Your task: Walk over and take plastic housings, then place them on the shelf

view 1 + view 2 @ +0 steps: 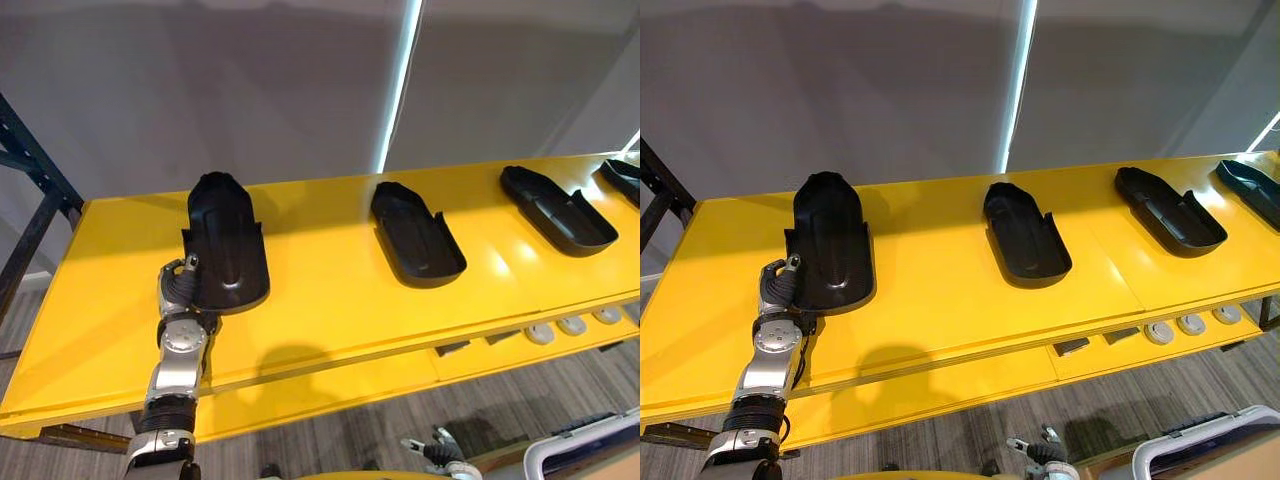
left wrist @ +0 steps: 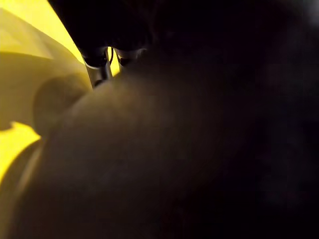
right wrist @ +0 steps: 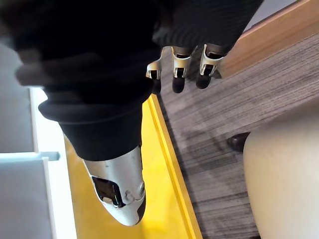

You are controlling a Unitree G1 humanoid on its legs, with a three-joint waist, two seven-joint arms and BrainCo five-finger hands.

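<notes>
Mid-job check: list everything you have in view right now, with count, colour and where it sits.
plastic housings: four, black, in a row along the top shelf; the rightmost is cut by the view's edge
leftmost housing: one of the four, held in the left hand
top shelf: one, yellow, across the view
lower shelf: one, yellow, below the top shelf's front edge
round discs: three, white, on the lower shelf, to the right
small flat pieces: two, dark, left of the discs
rack upright: one, dark, at the shelf's left end
container: one, white-rimmed, on the grey floor, lower right
left hand: at the leftmost housing's near end
right hand: hanging low, holding nothing
</notes>
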